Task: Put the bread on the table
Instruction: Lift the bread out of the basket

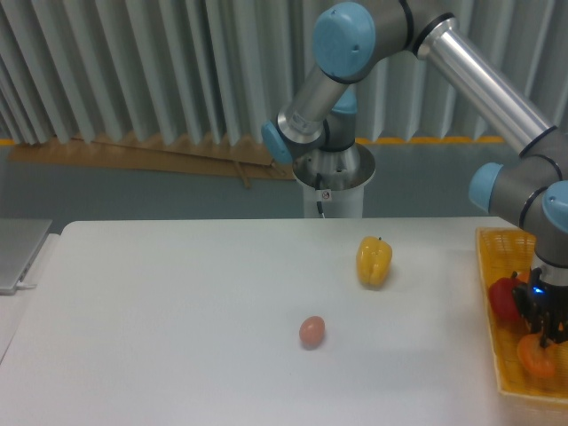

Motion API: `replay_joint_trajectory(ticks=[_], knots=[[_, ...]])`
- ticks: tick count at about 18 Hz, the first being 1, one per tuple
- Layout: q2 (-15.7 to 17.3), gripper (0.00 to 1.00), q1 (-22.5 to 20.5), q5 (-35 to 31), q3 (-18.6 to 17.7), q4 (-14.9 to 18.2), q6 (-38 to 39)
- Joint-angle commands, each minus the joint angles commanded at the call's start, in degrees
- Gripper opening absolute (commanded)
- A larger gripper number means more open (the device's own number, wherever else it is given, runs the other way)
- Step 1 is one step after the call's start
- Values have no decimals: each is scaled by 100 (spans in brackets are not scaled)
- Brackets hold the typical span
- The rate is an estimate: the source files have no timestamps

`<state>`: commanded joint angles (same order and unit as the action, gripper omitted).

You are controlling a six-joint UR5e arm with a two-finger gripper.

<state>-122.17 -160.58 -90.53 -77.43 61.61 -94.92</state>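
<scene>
One orange-brown bread (537, 355) end is showing in the yellow basket (493, 302) at far right; gripper (543, 330) is reaching down onto it, jaw state unreadable; probably light, stiff, long; white table (177, 319) waiting leftward.

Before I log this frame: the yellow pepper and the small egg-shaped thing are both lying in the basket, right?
No. The camera view shows the yellow pepper and the egg-shaped thing lying on the white table, left of the basket, not in it.
</scene>
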Motion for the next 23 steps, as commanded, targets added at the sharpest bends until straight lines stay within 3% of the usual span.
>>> replay_joint_trajectory(ticks=[3, 9, 14, 23], knots=[[175, 0, -9, -9, -9, 35, -9], [597, 0, -26, 0, -62, 465, -9], [1116, 0, 35, 9, -114, 1098, 44], [1204, 0, 518, 0, -211, 1213, 579]])
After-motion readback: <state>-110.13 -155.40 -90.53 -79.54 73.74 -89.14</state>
